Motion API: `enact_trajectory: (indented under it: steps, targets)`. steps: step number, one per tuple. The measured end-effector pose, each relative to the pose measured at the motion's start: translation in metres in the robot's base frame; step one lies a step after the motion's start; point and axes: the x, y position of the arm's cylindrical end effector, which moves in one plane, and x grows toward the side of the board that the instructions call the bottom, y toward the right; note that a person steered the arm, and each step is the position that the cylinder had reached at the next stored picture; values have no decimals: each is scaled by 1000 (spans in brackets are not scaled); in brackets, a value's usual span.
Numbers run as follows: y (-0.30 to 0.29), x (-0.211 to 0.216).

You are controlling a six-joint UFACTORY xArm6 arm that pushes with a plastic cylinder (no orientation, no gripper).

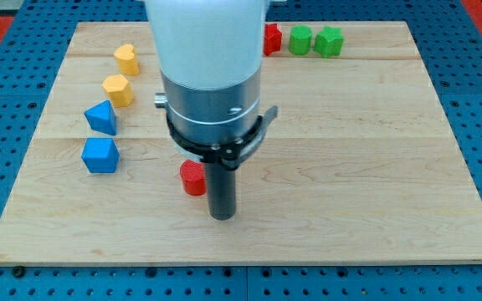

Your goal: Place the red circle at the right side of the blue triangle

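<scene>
The red circle [192, 178] lies on the wooden board [350, 167], toward the view's bottom and to the view's right of the blue triangle [101, 117], well apart from it. My tip [223, 216] is just beside the red circle, on its right and a bit lower, so close that I cannot tell if they touch. I have no hand to open or close, only a straight rod, so nothing is held. The red circle looks small, hard and light, and I think it will slide easily on the smooth wood. It may also roll off to one side if I push it off-centre. I cannot grab it, so I would push on the middle of its right side to send it left toward the blue triangle. Another blue block [99, 155] sits just below the blue triangle.
</scene>
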Motion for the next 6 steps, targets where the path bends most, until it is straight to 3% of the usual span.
enact_trajectory:
  steps: [6]
  targets:
    - [-78, -106]
